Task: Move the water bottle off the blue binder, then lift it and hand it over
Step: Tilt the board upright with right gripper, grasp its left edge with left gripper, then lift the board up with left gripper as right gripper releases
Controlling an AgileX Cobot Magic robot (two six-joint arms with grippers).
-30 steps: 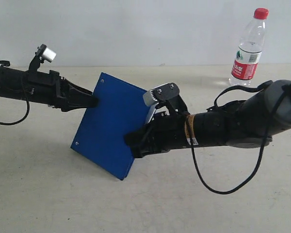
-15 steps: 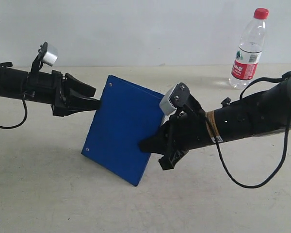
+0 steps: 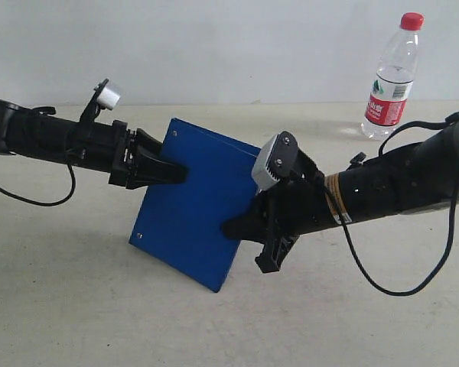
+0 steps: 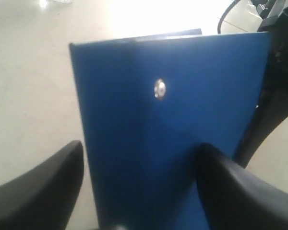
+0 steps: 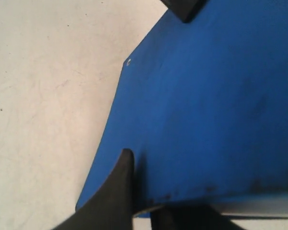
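The blue binder [image 3: 191, 206] hangs tilted in the air above the table, clear of the water bottle. My right gripper [image 3: 233, 227] is shut on its right edge; in the right wrist view one finger [image 5: 122, 187] lies on the blue binder [image 5: 221, 96] face and the other is under the white page edge. My left gripper [image 3: 174, 172] is open, its jaws straddling the binder's upper left edge. In the left wrist view the blue binder [image 4: 182, 120] stands between the spread fingers [image 4: 53, 182] of my left gripper [image 4: 139, 146]. The water bottle [image 3: 390, 84] stands upright at the back right.
The pale table [image 3: 76, 306] runs back to a white wall [image 3: 214, 46]. Black cables [image 3: 382, 290] loop down from the right arm, and another cable [image 3: 30, 200] hangs from the left arm.
The right arm carried the binder a little to the right. The left gripper opened a little wider, then moved right until its jaws straddle the binder's edge again.
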